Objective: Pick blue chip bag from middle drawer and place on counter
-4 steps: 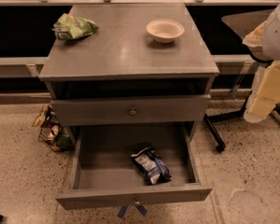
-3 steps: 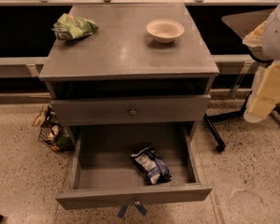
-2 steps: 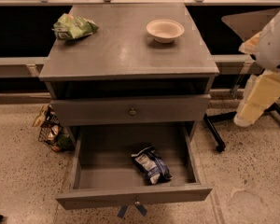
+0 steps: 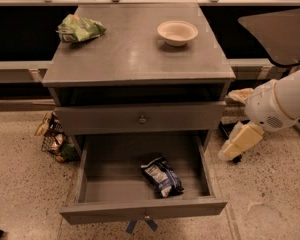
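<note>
The hand (image 4: 234,147) is outside the cabinet, to its right, just beside the right wall of the open drawer (image 4: 140,211) and not touching it. The chip bag (image 4: 162,176) lies in this drawer, left of the hand and nearer the drawer front. The closed drawer (image 4: 140,118) is above the open one, to the hand's upper left. The table (image 4: 135,59) tops the cabinet. The bowl (image 4: 177,32) stands on its hand-side rear. The other snack bag (image 4: 80,28) lies on its far rear corner. A basket (image 4: 55,140) sits on the floor beyond the cabinet's far side.
</note>
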{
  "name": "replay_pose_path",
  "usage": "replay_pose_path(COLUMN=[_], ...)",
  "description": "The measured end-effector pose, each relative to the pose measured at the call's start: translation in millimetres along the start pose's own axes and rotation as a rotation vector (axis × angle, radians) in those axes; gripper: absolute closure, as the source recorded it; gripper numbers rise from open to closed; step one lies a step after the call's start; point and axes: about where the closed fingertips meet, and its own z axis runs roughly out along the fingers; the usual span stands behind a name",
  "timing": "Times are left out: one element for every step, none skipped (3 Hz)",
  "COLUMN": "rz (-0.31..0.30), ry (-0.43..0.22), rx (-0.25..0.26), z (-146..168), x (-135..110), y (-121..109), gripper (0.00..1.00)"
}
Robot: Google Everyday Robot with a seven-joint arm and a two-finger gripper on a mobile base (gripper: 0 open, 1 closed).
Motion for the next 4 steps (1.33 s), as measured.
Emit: replay_pose_path(rz=[0.003, -0.003, -0.005, -0.005], ry=[-0.103, -0.093, -0.015, -0.015], rx=[0.039, 0.065, 0.021, 0.021], z=[47.8, 95.4, 149.6, 149.7], x=[8.0, 20.2, 37.2, 37.2], y=[-12.3, -20.1, -13.8, -13.7], gripper=[0.00, 0.00, 0.00, 0.00])
